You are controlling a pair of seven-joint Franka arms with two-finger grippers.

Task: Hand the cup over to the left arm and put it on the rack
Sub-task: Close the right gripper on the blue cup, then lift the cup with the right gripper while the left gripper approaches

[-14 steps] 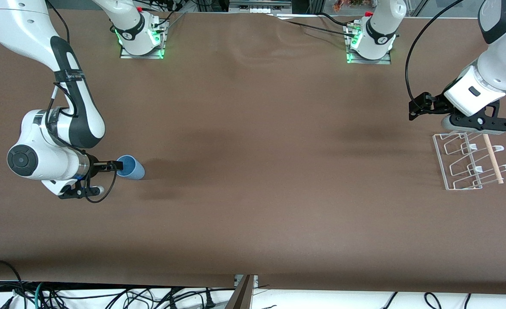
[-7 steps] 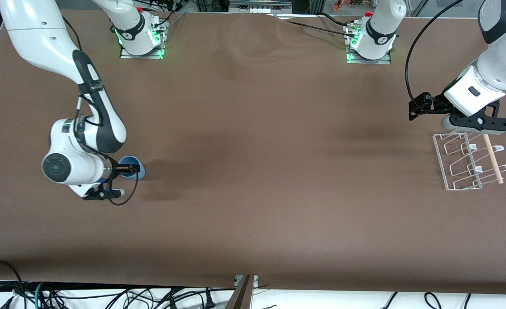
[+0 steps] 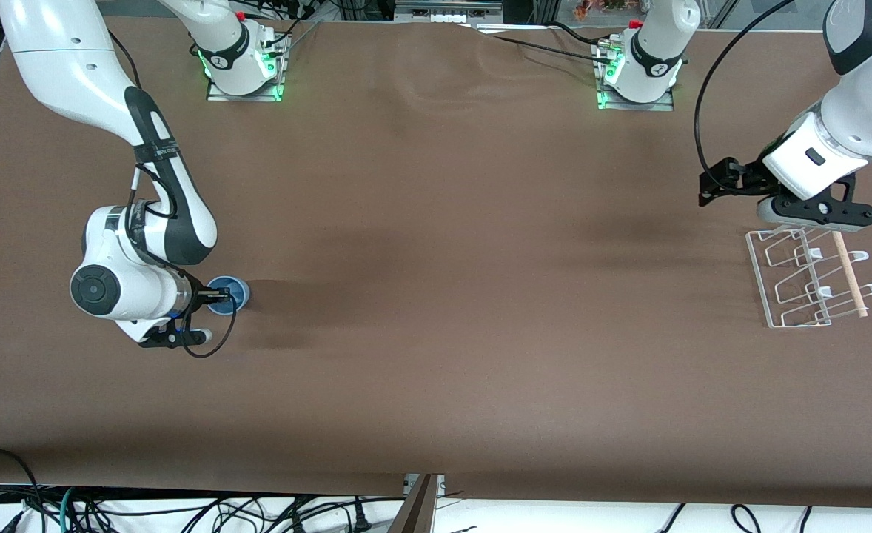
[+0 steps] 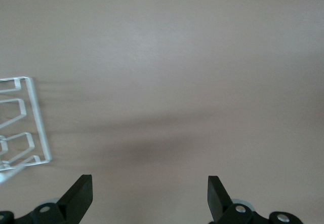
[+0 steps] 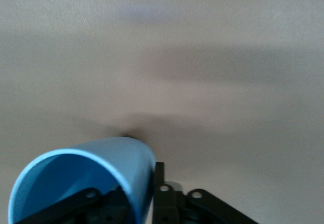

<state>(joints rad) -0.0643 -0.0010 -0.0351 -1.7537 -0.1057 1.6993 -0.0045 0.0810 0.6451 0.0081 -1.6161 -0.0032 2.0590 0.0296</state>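
The light-blue cup (image 3: 229, 293) is at the right arm's end of the bench (image 3: 436, 333), its open mouth showing to the front camera, and it's gripped at the rim. The right gripper (image 3: 219, 295) has it: in the right wrist view one of the black fingers (image 5: 76, 203) sits inside the cup (image 5: 91, 181) and the other lies against the outside of the wall, so the fingers are closed down on the cup's wall. Whether the cup's base touches the bench or hangs just above it, I can't tell. A dark shadow stretches over the brown surface beside the cup, toward the middle of the bench.

Over at the left arm's end sits the clear-and-white wire drying rack (image 3: 806, 277), looped prongs in rows, with a pale wooden rod (image 3: 849, 273) lying across it. The left gripper (image 3: 813, 215) is high over bare bench beside the rack, and the left arm (image 3: 843, 126) is starting to move toward the middle of the bench. In the left wrist view its two fingers (image 4: 78, 196) stand wide apart with only bare bench between them, nothing held, and a corner of the rack (image 4: 30, 127) shows at the side.
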